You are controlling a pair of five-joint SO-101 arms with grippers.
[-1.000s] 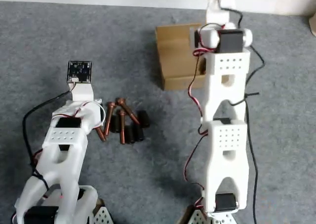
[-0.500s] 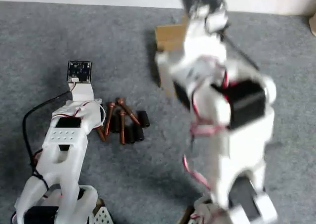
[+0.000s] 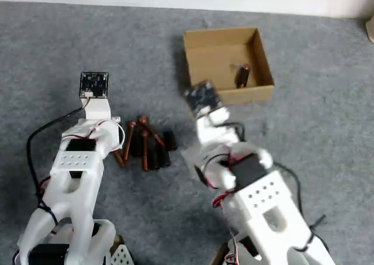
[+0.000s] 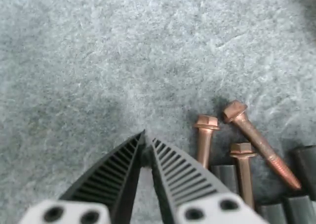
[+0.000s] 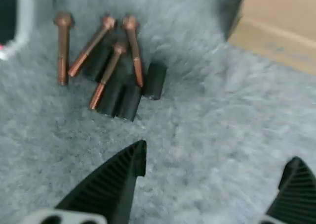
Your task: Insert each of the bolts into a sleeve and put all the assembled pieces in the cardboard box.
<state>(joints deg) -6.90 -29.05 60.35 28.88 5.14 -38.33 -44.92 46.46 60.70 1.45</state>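
Several copper bolts [image 3: 143, 137] and black sleeves [image 3: 159, 154] lie in a pile on the grey carpet, left of centre. The cardboard box [image 3: 201, 60] stands at the back with one assembled piece [image 3: 243, 76] inside. My left gripper [image 4: 147, 144] is shut and empty, with its tips on the carpet beside the bolts [image 4: 205, 140] and sleeves [image 4: 227, 174]. My right gripper [image 5: 212, 172] is open and empty, low over bare carpet a short way from the pile [image 5: 116, 70]. The right arm [image 3: 234, 168] stands between pile and box.
A corner of the box [image 5: 276, 21] shows past the right gripper. The left arm [image 3: 79, 159] borders the pile on its left. Bare carpet stretches between the pile and the box and to the right of the right arm.
The right arm has swung back from over the box to low beside the pile. That uncovered the box, with the assembled piece lying inside. The left arm has kept still.
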